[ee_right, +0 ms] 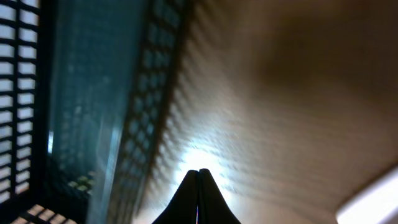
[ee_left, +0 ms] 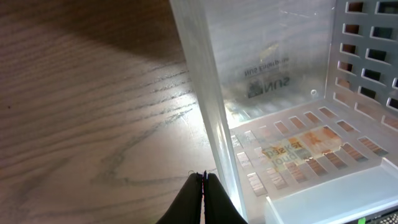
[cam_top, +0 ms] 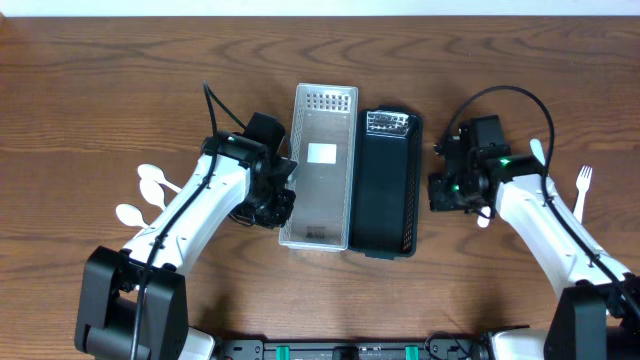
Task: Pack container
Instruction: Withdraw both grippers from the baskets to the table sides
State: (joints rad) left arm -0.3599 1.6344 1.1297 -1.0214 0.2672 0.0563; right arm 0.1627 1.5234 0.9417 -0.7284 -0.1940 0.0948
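A clear perforated plastic container [cam_top: 322,165] and a black perforated container [cam_top: 388,185] lie side by side mid-table, both empty. My left gripper [cam_top: 268,207] is shut and empty, just outside the clear container's left wall [ee_left: 208,112]; its closed fingertips [ee_left: 204,177] are close over the wood. My right gripper [cam_top: 447,190] is shut and empty, just right of the black container's wall [ee_right: 134,124]; its fingertips [ee_right: 199,173] are over bare wood. White spoons [cam_top: 150,190] lie at the left. A white fork [cam_top: 583,190] and a white utensil [cam_top: 537,152] lie at the right.
A white utensil shows as a blurred strip at the lower right of the right wrist view [ee_right: 373,196]. The table's front edge carries the arm bases [cam_top: 350,348]. Wood surface surrounds both containers.
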